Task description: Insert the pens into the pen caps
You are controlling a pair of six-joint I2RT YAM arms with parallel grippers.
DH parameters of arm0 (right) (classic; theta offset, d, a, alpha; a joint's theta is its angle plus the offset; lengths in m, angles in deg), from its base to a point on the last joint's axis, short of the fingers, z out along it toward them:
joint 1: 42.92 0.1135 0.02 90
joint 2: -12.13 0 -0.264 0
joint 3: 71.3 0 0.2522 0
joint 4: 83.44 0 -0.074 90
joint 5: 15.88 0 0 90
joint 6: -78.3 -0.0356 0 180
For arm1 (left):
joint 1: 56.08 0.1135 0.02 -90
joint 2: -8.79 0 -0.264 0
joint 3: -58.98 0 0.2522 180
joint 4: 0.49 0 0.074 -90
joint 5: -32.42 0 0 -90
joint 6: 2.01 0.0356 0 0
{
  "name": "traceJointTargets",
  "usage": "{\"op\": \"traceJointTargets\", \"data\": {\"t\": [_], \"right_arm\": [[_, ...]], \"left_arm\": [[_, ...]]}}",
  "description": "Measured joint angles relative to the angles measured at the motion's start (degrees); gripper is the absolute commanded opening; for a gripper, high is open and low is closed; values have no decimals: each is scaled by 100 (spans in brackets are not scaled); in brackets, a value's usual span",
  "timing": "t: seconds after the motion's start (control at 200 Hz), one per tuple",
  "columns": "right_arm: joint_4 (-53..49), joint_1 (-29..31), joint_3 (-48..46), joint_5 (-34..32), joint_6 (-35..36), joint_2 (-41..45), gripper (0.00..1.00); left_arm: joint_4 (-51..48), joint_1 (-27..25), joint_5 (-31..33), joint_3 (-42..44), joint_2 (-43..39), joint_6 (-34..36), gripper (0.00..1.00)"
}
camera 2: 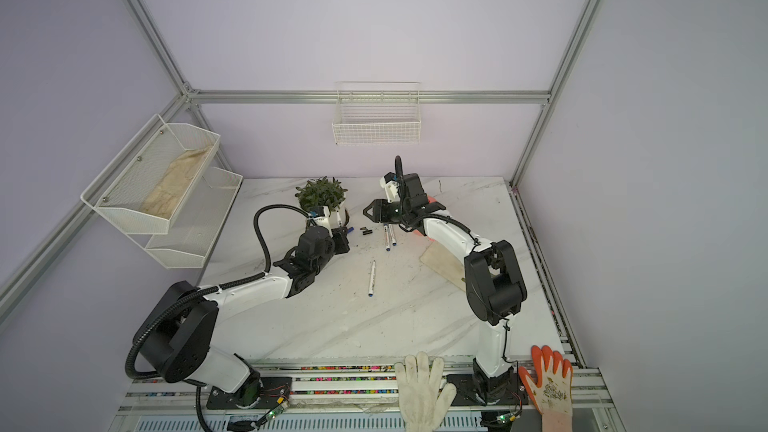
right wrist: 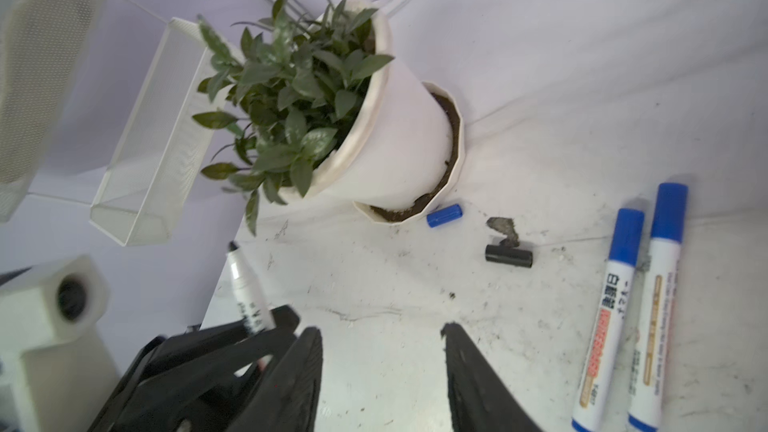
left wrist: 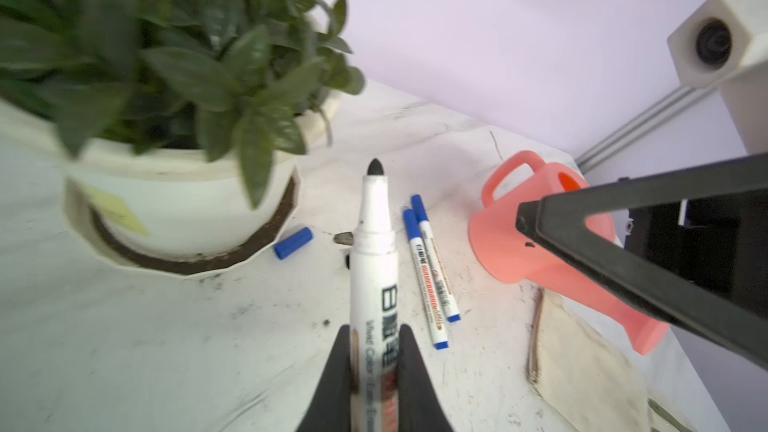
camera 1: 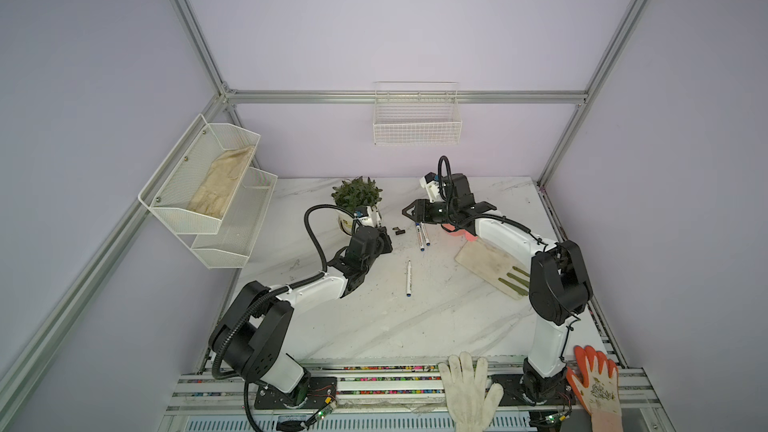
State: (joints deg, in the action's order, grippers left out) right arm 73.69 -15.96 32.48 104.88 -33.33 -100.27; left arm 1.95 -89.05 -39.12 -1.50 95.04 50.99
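Note:
My left gripper (left wrist: 372, 330) is shut on an uncapped white pen (left wrist: 372, 268), whose black tip points towards the plant pot. In both top views this gripper (camera 1: 384, 239) (camera 2: 343, 241) sits just in front of the pot. My right gripper (right wrist: 380, 328) is open with only bare table between its fingers; in a top view it (camera 1: 409, 213) hovers behind two blue-capped pens (camera 1: 423, 236) lying side by side. Another pen (camera 1: 409, 278) lies alone mid-table. A loose blue cap (right wrist: 444, 215) rests against the pot's saucer, and a black cap (right wrist: 509, 256) lies beside it.
A potted plant (camera 1: 356, 193) stands at the back. A pink watering can (left wrist: 540, 234) and a beige cloth (camera 1: 490, 263) lie on the right. A dark debris scrap (right wrist: 505, 228) touches the black cap. Gloves (camera 1: 469, 388) hang at the front edge. Wire baskets (camera 1: 417, 118) are on the walls.

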Motion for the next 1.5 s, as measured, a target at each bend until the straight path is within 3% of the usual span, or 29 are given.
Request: {"op": "traceJointTargets", "data": {"t": [0.35,0.67,0.99,1.5], "right_arm": [[-1163,332,2352,-874,142,-2468,49],[-1670,691,3292,-1941,581,-3154,46],[-1473,1016,2815,-2949,1084,-2931,43],[-1381,1108,828,-2844,1331,-1641,42]], "left_arm": [[-455,61,590,267,-402,-144,0],[-590,109,649,356,-844,-142,0],[-767,146,632,356,-918,-138,0],[-820,146,402,356,-772,-302,0]]}}
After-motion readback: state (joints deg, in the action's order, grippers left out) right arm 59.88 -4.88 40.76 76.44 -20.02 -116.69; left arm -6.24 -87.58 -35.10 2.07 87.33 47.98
